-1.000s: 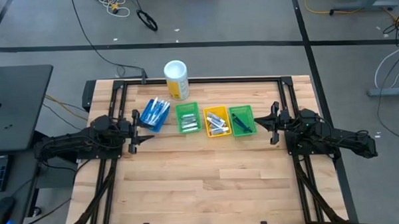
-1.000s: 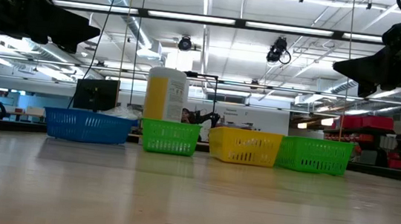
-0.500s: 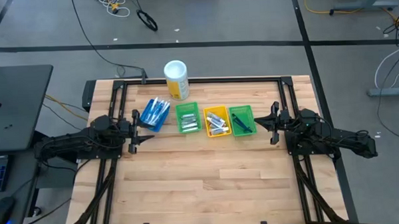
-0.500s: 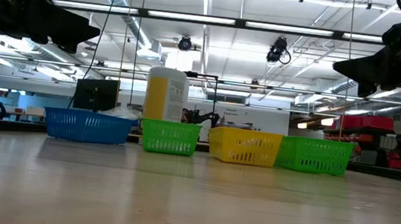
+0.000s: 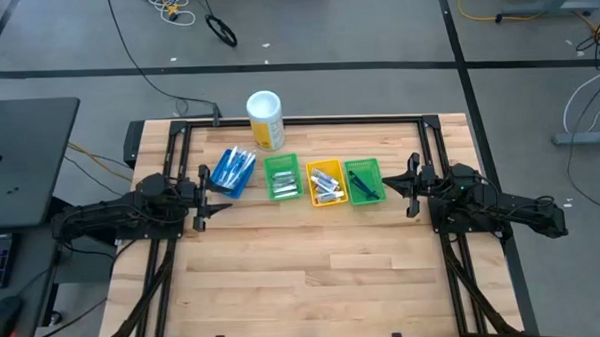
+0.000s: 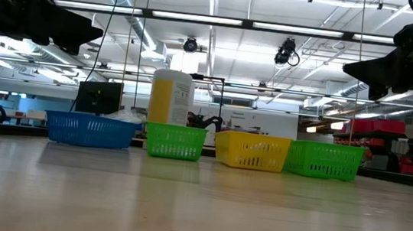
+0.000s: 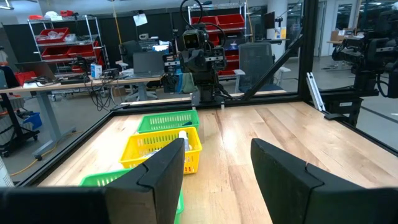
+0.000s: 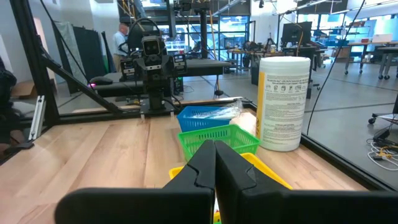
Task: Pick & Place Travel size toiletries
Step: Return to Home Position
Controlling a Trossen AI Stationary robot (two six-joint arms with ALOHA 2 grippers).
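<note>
1. The left gripper (image 7: 214, 155) holds its fingers (image 7: 163, 169) apart with nothing between them. The right gripper (image 8: 215, 152) has its fingers (image 8: 200, 168) pressed together, also empty.
2. Neither has shifted over the last second. Both arms sit drawn back at their own sides of the bench (image 5: 314, 278), the left gripper near the blue bin (image 5: 232, 171) and the right gripper just beside the right green bin (image 5: 364, 180).
3. The travel size toiletries (image 5: 327, 186) lie inside the row of four bins. Pale pieces fill the blue bin, the left green bin (image 5: 281, 177) and the yellow bin (image 5: 326, 183), and a dark razor (image 5: 361, 182) lies in the right green bin.
4. In the high view nothing shows loose on the bare boards. The white-and-yellow canister (image 5: 265, 120) stands behind the bins, apart from them.
5. With the arms motionless and empty, the return home looks complete — and the sorting appears finished, with nothing left to fetch.
</note>
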